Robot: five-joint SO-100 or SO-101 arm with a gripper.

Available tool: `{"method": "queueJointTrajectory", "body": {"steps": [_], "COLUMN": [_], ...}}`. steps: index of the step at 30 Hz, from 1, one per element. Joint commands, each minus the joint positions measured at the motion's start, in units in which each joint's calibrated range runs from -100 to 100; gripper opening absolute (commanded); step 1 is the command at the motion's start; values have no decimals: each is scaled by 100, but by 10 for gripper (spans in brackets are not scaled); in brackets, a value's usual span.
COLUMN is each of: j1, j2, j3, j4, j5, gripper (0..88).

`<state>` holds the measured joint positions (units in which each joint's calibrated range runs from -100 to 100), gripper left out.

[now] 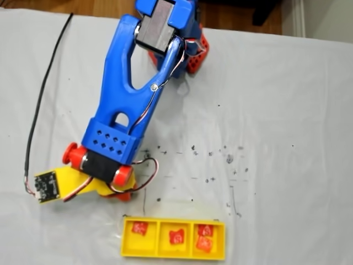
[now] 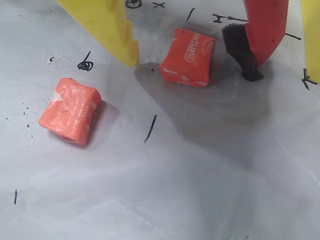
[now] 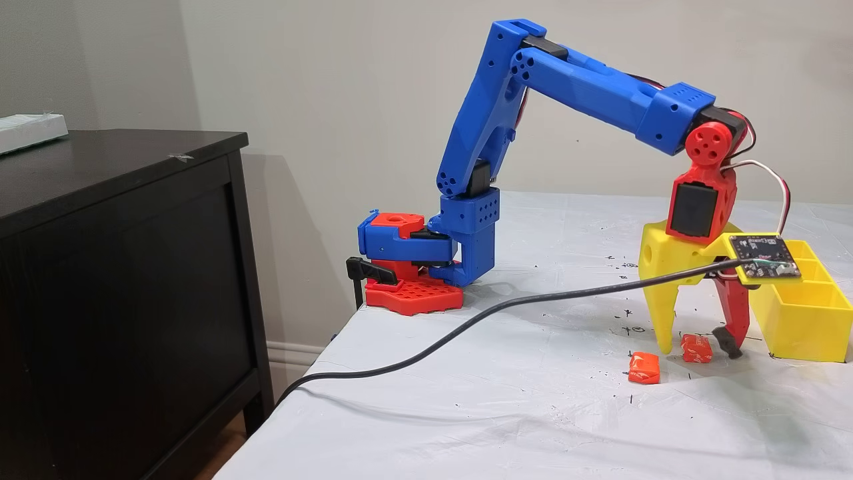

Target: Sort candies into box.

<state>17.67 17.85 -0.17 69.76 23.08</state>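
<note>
My gripper (image 2: 192,67) is open and lowered to the white cloth. Its yellow finger (image 2: 107,25) and red finger (image 2: 265,30) stand on either side of an orange-red candy (image 2: 187,56), without touching it. A second candy (image 2: 70,110) lies loose outside the yellow finger. The side fixed view shows the gripper (image 3: 698,351) straddling one candy (image 3: 696,348), the other candy (image 3: 644,368) nearer the camera, and the yellow box (image 3: 800,327) just beyond the red finger. From above, the box (image 1: 174,255) holds one candy (image 1: 139,227) in its left compartment, one (image 1: 176,237) in the middle and two (image 1: 204,237) in the right.
A black cable (image 3: 466,323) runs across the cloth to the camera board on the gripper. The arm's red base (image 3: 406,290) is clamped near the table's far edge. A dark cabinet (image 3: 120,267) stands beside the table. Pen marks (image 1: 229,160) dot the cloth.
</note>
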Motion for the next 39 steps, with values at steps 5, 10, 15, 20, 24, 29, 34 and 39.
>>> {"method": "queueJointTrajectory", "body": {"steps": [5,10,15,20,24,29,34,39], "j1": [-110,-110,-110,-101,-173,-391,-581,-880], "j2": [-12,22,22,-182,-742,-1895,-2845,-3473], "j3": [-115,-124,-160,-297,-69,459,413,504], "j4": [-128,-144,-226,-177,-267,-537,-562,-717], "j5": [-15,-15,-88,-225,-386,-645,-918,-1226], "gripper": [200,154,10,2,2,2,2,2]}}
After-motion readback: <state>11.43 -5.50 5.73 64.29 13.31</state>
